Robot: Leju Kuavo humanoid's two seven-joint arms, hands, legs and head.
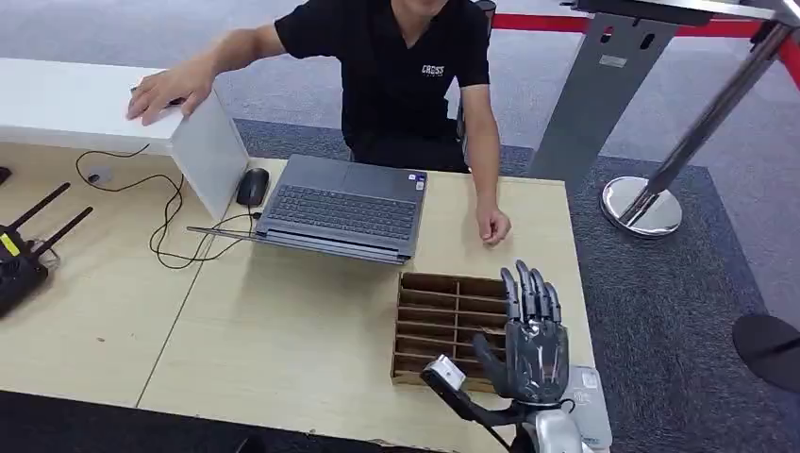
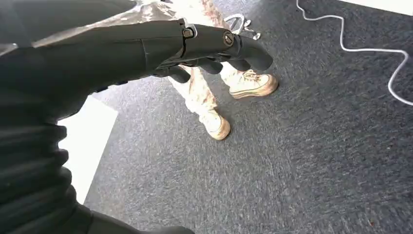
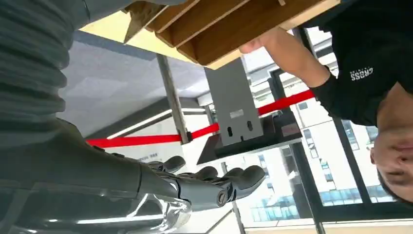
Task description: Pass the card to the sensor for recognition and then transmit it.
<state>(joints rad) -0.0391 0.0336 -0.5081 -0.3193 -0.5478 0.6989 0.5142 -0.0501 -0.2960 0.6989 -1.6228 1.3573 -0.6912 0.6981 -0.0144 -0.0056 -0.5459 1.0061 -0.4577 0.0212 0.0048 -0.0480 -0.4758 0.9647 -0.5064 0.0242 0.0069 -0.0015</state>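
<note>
My right hand (image 1: pixel 534 349) is raised over the near right part of the bench (image 1: pixel 283 340), fingers (image 1: pixel 528 293) straight up, spread a little and holding nothing. Judging from that, this is the start: no card picked yet, reach step in hand. I can't make out a card for sure. The wooden slotted rack (image 1: pixel 443 316) sits just left of and behind my right hand, and its slots look bare or too dark to read. A small grey flat device (image 1: pixel 587 401) lies at the near right edge of the bench, partly behind my wrist. It may be the sensor or the card, can't tell. Next move, as I judge it: lower the hand toward the rack or that device and pinch a card by its edge.

My left hand (image 2: pixel 195 46) hangs over the carpet, fingers loosely curled, nothing in them. A person (image 1: pixel 406 75) sits at the far side behind a laptop (image 1: pixel 344 203).
</note>
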